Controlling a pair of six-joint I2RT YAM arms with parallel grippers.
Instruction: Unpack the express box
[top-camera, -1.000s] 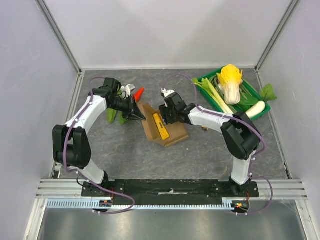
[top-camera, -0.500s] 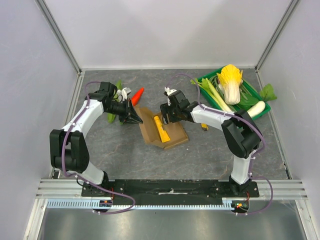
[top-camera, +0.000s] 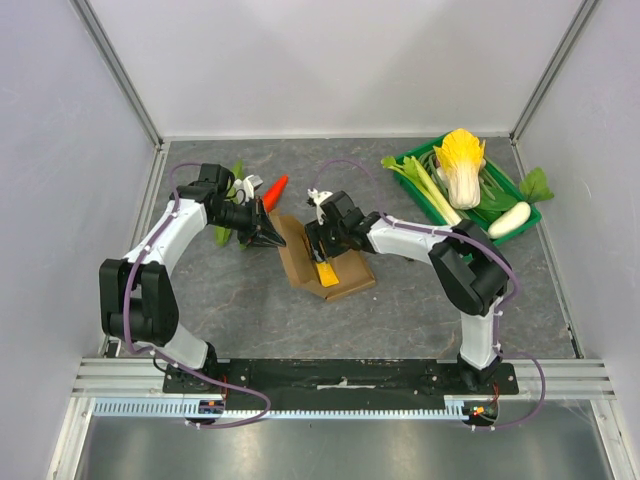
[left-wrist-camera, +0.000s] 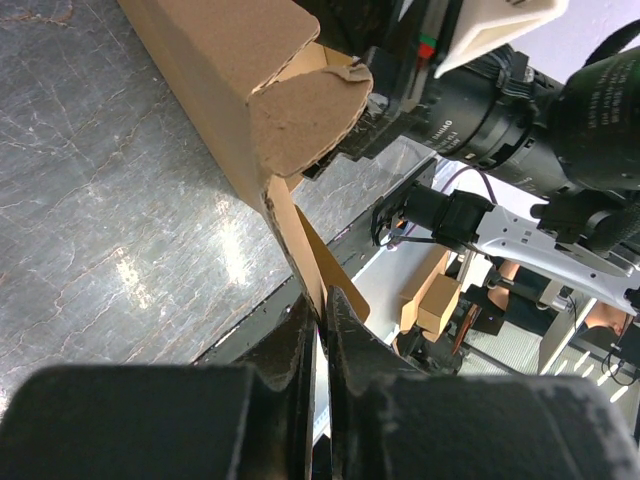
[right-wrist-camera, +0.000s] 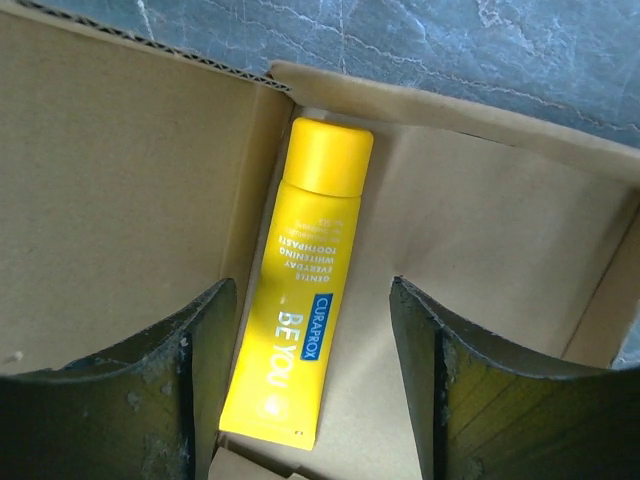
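Note:
The express box (top-camera: 345, 270) lies open in the middle of the table, a brown flat carton (left-wrist-camera: 230, 90). A yellow toothpaste tube (top-camera: 326, 272) rests inside it on the cardboard floor (right-wrist-camera: 480, 240). My left gripper (top-camera: 274, 238) is shut on the edge of the box's lid flap (left-wrist-camera: 300, 240) at the box's left side, jaws pinching the thin cardboard (left-wrist-camera: 322, 312). My right gripper (top-camera: 320, 246) hovers over the box interior, open (right-wrist-camera: 312, 345). The tube (right-wrist-camera: 305, 320) lies below and between its fingers (right-wrist-camera: 200, 360), nearer the left one and not touched by either.
A green crate (top-camera: 520, 205) at the back right holds a yellow cabbage (top-camera: 462, 165), celery stalks and a white radish (top-camera: 508, 218). A red pepper (top-camera: 276, 186) and green leaves (top-camera: 224, 230) lie behind the left arm. White walls enclose the table.
My right gripper has slid left, from over the box's right part to above the tube. The left gripper drew the lid flap a little leftward, then held still.

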